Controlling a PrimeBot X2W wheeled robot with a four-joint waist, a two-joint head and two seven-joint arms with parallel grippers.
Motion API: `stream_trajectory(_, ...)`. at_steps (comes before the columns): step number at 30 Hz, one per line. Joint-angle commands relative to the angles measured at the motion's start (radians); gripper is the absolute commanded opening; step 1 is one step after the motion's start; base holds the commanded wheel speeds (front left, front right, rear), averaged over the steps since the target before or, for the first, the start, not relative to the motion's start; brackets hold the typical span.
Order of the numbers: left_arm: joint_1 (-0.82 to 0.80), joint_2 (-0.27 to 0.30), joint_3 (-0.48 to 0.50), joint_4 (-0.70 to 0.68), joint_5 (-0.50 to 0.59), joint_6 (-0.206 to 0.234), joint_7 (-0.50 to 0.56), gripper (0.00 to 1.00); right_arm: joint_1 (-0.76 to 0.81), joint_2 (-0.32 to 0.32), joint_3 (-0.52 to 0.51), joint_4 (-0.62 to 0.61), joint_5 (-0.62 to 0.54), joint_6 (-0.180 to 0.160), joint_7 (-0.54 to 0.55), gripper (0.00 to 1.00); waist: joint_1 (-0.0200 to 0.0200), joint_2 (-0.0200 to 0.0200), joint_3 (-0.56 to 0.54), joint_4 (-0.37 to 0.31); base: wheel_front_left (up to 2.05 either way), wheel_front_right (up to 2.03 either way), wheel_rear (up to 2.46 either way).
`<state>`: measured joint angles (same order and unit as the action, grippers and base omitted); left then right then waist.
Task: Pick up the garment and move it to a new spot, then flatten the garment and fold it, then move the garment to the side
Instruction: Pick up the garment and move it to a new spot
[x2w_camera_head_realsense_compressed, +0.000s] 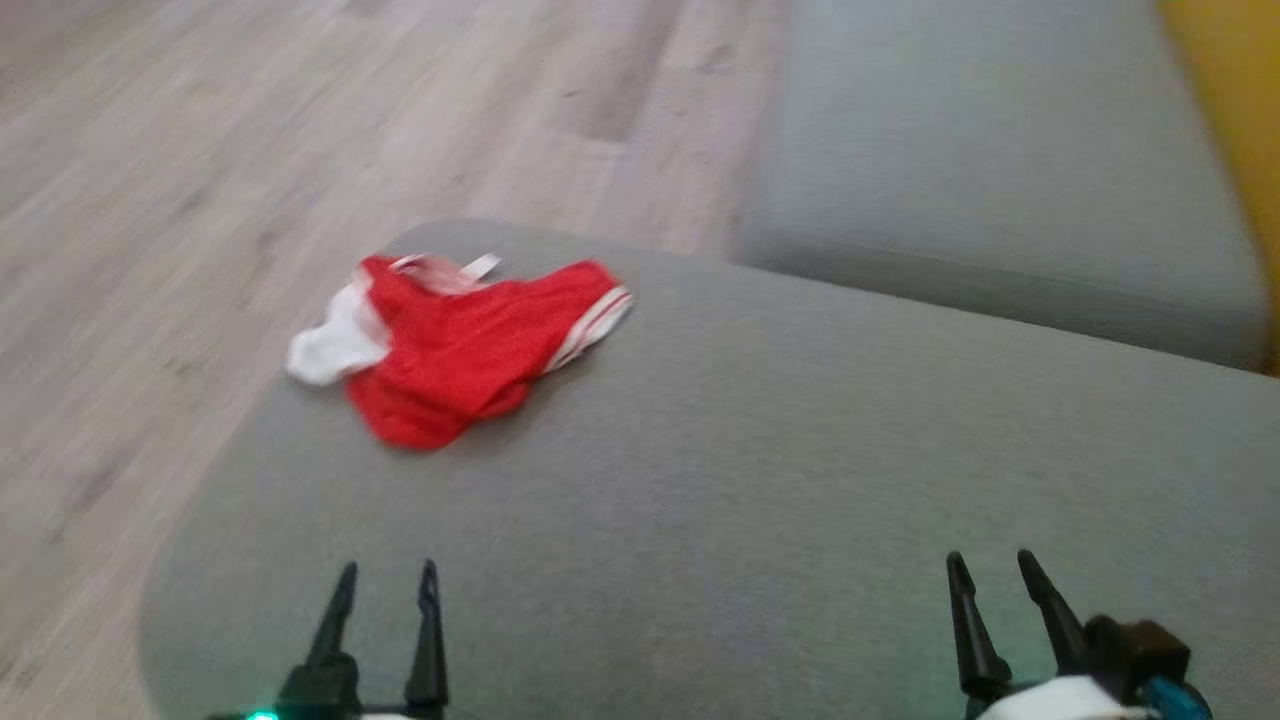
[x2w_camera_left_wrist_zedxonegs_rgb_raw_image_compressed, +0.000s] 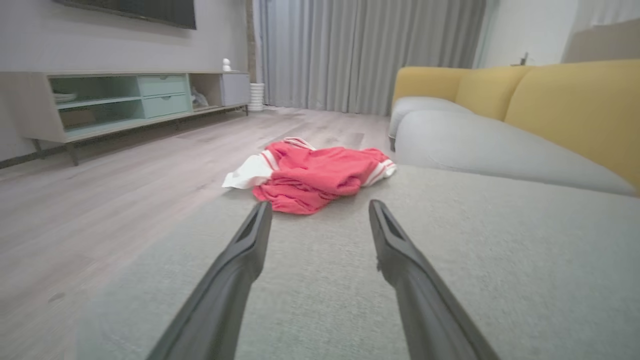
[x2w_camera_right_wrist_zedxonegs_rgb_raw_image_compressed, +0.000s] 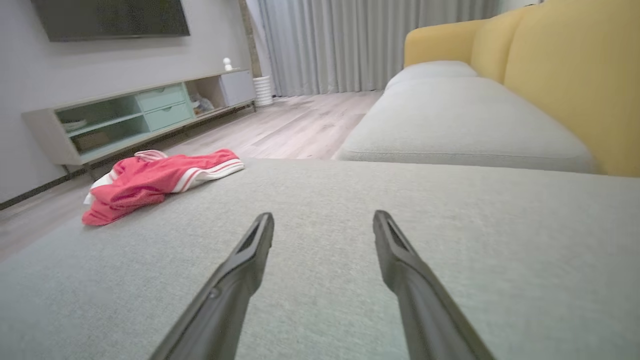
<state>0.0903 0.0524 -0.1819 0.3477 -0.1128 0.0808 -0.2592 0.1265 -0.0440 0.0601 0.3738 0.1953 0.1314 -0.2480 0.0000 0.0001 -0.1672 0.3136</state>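
Two sets spread wide, empty: left fingers (x2w_camera_head_realsense_compressed: 428, 640), right fingers (x2w_camera_head_realsense_compressed: 967, 620); red-white garment (x2w_camera_head_realsense_compressed: 455, 350) crumpled on grey cushion (x2w_camera_head_realsense_compressed: 750, 450)

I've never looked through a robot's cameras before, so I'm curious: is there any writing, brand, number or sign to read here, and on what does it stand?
No text can be read.
The red garment shows white stripes, no lettering; a white strip at its edge is too blurred to tell.
The dark screen is blank.
The cabinet drawers show no labels.
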Motion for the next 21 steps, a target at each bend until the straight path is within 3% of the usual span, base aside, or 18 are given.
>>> stream_trajectory(1,-0.053,-0.001,0.046,-0.050,0.009,0.008,-0.003,1.00,-0.082,-0.006,0.023,-0.036,-0.009,-0.001,-0.014,1.00,0.0000,-0.0001,0.075,0.106,0.00,0.00,0.00)
stream_trajectory(7,-0.039,-0.002,0.120,-0.166,-0.004,0.057,-0.003,1.00,-0.150,-0.025,0.004,-0.017,-0.037,-0.001,-0.014,1.00,0.0000,-0.0001,0.158,0.175,0.00,0.00,0.00)
stream_trajectory(11,-0.047,-0.002,0.152,-0.221,-0.011,0.066,-0.003,1.00,-0.167,-0.059,-0.024,-0.009,-0.038,-0.001,-0.014,1.00,0.0000,-0.0001,0.187,0.197,0.00,0.00,0.00)
stream_trajectory(18,-0.270,0.012,0.152,-0.209,0.013,-0.012,-0.003,1.00,-0.145,-0.146,-0.111,-0.057,-0.071,-0.001,-0.014,1.00,0.0000,-0.0001,0.279,0.226,0.00,0.00,0.00)
stream_trajectory(21,-0.447,0.030,0.130,-0.120,0.020,-0.064,-0.003,1.00,-0.159,-0.203,-0.131,-0.098,-0.095,-0.001,-0.014,1.00,0.0000,-0.0001,0.362,0.191,0.00,0.00,0.00)
